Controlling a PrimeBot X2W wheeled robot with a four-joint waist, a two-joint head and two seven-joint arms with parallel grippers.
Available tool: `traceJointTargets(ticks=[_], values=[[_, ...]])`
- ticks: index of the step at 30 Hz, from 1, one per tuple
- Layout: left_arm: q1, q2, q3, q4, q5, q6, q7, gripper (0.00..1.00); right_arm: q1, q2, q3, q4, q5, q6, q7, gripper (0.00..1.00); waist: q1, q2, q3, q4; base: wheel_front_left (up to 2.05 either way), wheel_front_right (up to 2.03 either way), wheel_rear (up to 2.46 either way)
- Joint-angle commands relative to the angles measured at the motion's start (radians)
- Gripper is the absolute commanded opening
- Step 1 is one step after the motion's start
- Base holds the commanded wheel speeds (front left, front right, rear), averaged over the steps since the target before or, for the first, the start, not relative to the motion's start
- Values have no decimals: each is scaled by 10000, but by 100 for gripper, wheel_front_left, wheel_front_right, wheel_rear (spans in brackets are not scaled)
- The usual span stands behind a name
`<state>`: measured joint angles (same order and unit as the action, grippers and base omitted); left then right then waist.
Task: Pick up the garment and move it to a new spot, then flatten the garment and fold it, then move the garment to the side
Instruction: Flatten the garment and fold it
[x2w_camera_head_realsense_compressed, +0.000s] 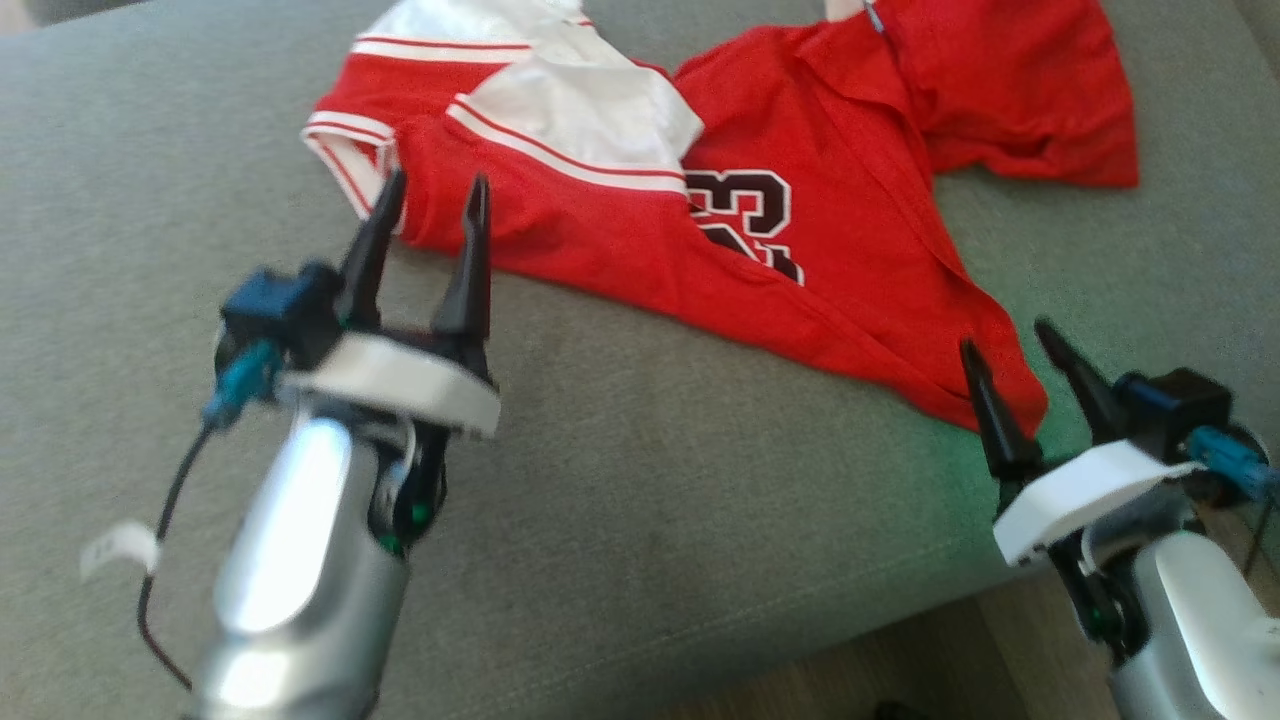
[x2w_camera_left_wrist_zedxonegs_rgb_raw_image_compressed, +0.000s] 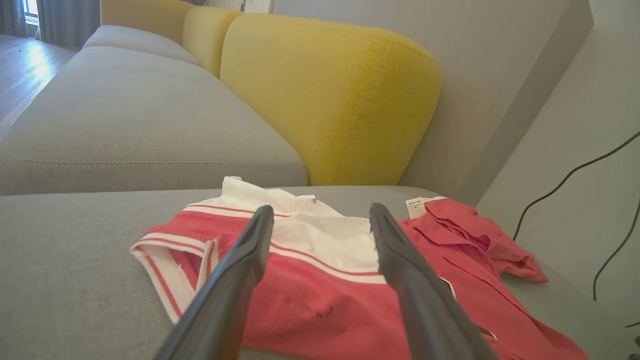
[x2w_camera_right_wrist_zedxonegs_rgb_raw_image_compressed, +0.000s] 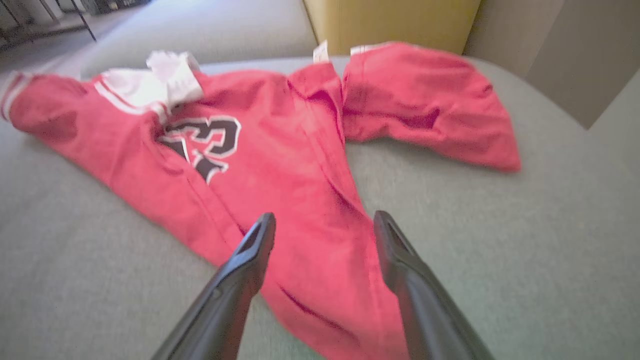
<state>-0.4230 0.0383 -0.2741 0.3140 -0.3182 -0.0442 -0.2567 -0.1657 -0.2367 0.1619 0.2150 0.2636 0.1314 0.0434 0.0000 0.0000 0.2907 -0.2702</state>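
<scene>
Left gripper (x2w_camera_head_realsense_compressed: 437, 180) sits at the head view's lower left, its fingers spread wide and gripping nothing, tips by the striped sleeve of the red garment (x2w_camera_head_realsense_compressed: 820, 200). That garment lies rumpled on the grey sofa seat (x2w_camera_head_realsense_compressed: 620, 500), white panels and a dark number facing up. At lower right the right gripper (x2w_camera_head_realsense_compressed: 1005, 335) stands wide too, at the garment's near corner. From the left wrist, parted fingers frame the white-and-red sleeve, a yellow back cushion (x2w_camera_left_wrist_zedxonegs_rgb_raw_image_compressed: 330, 100) behind. From the right wrist, parted fingers straddle the red corner; contact is unclear.
</scene>
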Motion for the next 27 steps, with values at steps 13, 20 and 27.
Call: traceJointTargets(ticks=[13,20,27], values=[[-4107,510,259,3474,737,459,1088,100,-523,1341,209,-941,-355,-7,-1936,100,0,0,1355,-1519,0,0,0],[-5736,930,58,5224,1228,714,1240,100,-683,1603,720,-480,-341,-7,-2171,100,0,0,1795,-1985,0,0,0],[-6816,1248,-265,6639,1534,568,1342,100,-878,1774,1138,-55,-215,-7,-2401,100,0,0,1969,-2237,0,0,0]])
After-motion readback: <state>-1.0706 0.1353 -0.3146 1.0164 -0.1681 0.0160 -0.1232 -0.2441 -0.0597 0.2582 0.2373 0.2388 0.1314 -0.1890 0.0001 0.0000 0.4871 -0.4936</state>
